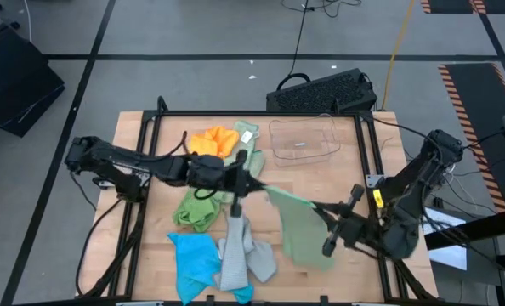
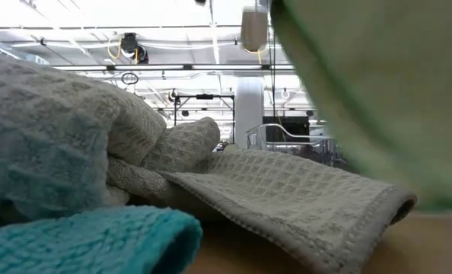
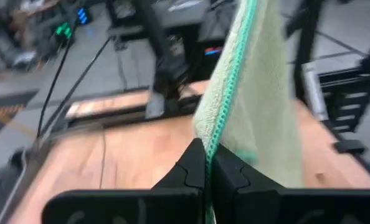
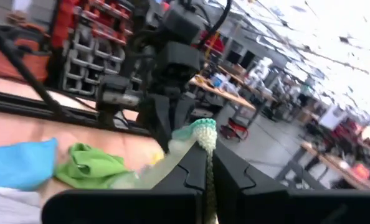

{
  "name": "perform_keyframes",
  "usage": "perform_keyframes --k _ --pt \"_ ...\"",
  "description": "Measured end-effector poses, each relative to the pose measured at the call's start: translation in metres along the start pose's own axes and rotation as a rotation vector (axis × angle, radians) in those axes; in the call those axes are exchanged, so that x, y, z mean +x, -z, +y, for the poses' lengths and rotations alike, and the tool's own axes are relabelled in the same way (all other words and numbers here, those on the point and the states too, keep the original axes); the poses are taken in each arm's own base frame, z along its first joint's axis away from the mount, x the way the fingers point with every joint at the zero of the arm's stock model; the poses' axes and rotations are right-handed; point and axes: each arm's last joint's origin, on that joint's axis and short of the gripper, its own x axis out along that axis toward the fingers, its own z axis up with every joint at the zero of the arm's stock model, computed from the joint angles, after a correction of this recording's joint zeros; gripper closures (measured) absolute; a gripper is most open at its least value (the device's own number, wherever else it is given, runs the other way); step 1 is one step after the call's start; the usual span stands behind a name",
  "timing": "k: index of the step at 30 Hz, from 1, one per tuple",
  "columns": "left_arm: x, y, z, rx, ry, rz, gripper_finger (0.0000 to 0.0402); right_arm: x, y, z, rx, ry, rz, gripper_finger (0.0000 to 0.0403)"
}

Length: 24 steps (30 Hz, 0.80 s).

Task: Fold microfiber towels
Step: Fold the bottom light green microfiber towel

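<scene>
Pale green towel (image 1: 299, 225) between both pincers, lower edge hanging free.

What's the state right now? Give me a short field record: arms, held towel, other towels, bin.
left gripper: jaws shut on the pale green towel edge, mid-table
right gripper: jaws shut on the same towel's other end
held towel: stretched between both arms, hanging above the table
loose towels: orange, bright green, blue, grey
bin: clear, at the far edge
</scene>
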Motion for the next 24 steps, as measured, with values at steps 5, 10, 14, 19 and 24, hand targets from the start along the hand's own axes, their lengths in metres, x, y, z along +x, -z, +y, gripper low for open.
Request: perform_keyframes --k 5,10,14,19,24 --pt "0.026 0.033 0.02 -0.068 0.023 0.054 0.0398 0.01 0.043 -0.004 0.043 0.037 0.039 0.0399" --pt "0.051 0.054 0.028 -0.1 0.041 0.086 0.0397 0.016 0.08 -0.012 0.16 0.002 0.048 0.0399" --pt "0.051 0.044 0.018 -0.114 0.236 -0.026 0.0397 0.013 0.077 -0.013 0.229 -0.074 0.02 0.0399" --pt "0.031 0.002 -0.012 -0.049 0.547 -0.318 0.0397 -0.002 0.043 -0.013 0.204 -0.134 -0.04 0.0399" --pt "0.006 -0.045 -0.031 -0.11 0.593 -0.439 0.0398 -0.023 0.012 -0.009 0.185 -0.189 -0.087 0.0399"
